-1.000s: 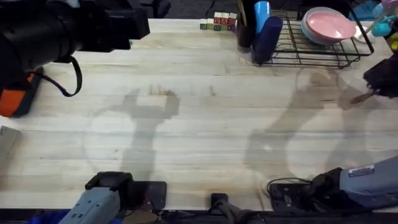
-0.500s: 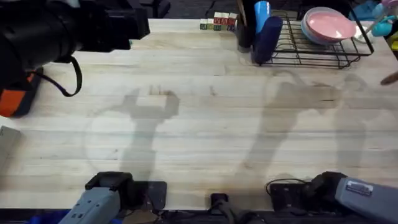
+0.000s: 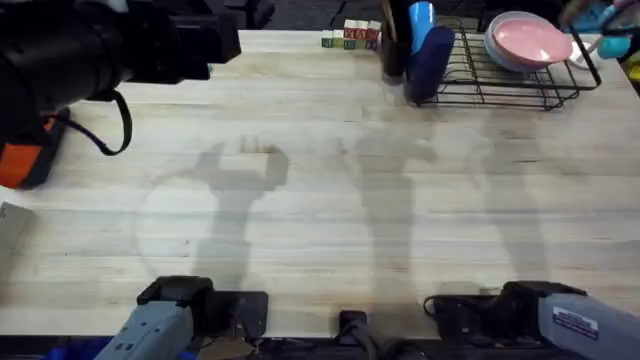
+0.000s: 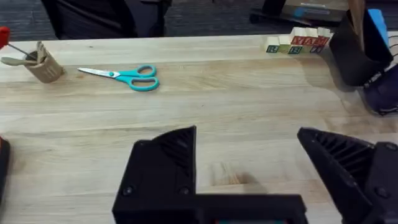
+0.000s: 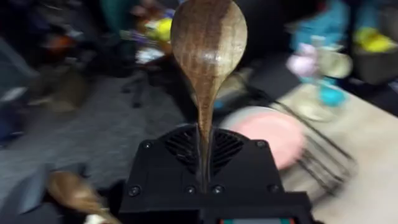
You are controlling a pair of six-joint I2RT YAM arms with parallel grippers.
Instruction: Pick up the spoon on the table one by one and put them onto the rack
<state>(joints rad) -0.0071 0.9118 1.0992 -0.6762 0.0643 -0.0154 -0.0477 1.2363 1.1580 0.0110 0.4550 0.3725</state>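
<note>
My right gripper (image 5: 204,163) is shut on the slim handle of a brown wooden spoon (image 5: 208,43), whose oval bowl stands straight up above the fingers. Behind the spoon in the right wrist view lie a pink bowl (image 5: 270,134) and the black wires of the rack (image 5: 326,163). From overhead, the rack (image 3: 505,88) stands at the table's (image 3: 320,220) far right with the pink bowl (image 3: 527,41) in it. My left arm (image 3: 90,50) hangs high over the far left. The left gripper (image 4: 249,177) is open above bare wood with nothing between its fingers.
Teal-handled scissors (image 4: 127,76) and a small tan cup (image 4: 45,67) lie on the far left of the table. Lettered wooden blocks (image 3: 350,36) sit at the far edge, beside a black holder (image 3: 393,50) and a blue object (image 3: 428,50) at the rack's left end.
My right gripper with the spoon has left the table's right edge in the overhead view, rising toward the rack. Its shadow has slid leftwards across the table. The left arm has not moved.
</note>
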